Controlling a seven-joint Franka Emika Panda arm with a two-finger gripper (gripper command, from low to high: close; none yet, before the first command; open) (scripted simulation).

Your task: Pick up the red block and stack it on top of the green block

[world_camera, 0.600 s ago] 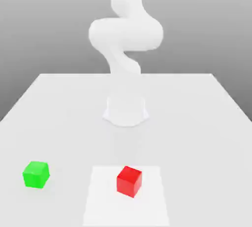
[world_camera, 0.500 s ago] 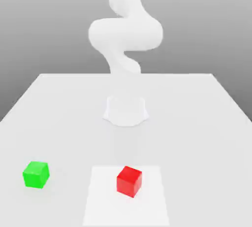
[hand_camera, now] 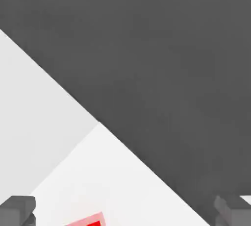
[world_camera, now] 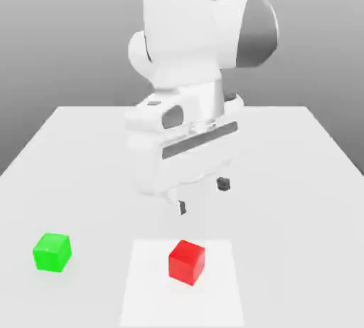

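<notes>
The gripper (world_camera: pixel 202 196) hangs with its two dark fingertips (world_camera: pixel 182 207) spread wide apart and nothing between them; in the exterior view it sits just above the centre of the frame, pointing down at the table (world_camera: pixel 298 177). In the hand view the same two tips show as grey stubs in the lower corners (hand_camera: pixel 17 210), as far apart as the frame allows.

Below the gripper, toward the lower middle of the exterior view, the red block (world_camera: pixel 187 261) rests on a paler square patch (world_camera: pixel 224 298) of the table, untouched and clear of the fingers. The green block (world_camera: pixel 52 252) sits in the lower left of that view, well apart from the red one, with nothing on top of it.

So nothing of the task is done yet, by my reading: the approach to the red block is under way, and the descent, the grasp, the lift, the carry across to the green block and the release all remain.

As for what is hard to see: the hand view catches only a corner of the red block (hand_camera: pixel 88 220) at its bottom edge (the rest is cut off), so how well the fingers straddle it cannot be judged there. The arm's upper links run out of the top of the exterior view, and its bulk hides the table behind it.
</notes>
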